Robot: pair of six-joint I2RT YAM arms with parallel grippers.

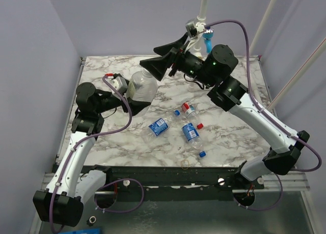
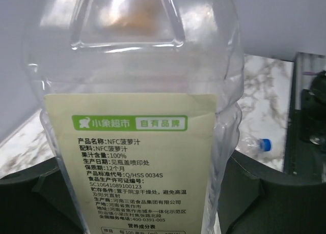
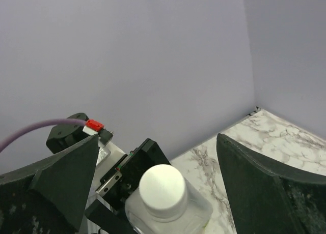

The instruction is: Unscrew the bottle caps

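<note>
Cap [image 3: 162, 185] waits ahead of my right claw [image 3: 163, 169], wide open and empty; left claw [image 2: 147, 196] clamps the bottle [image 2: 137, 91]; if that hold is weak, I fear the bottle turns with the cap

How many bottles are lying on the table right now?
3: a blue-label bottle left of centre, a second blue-label bottle to its right, a red-label bottle behind them. The left end effector holds a larger bottle. None seems hidden.
</note>
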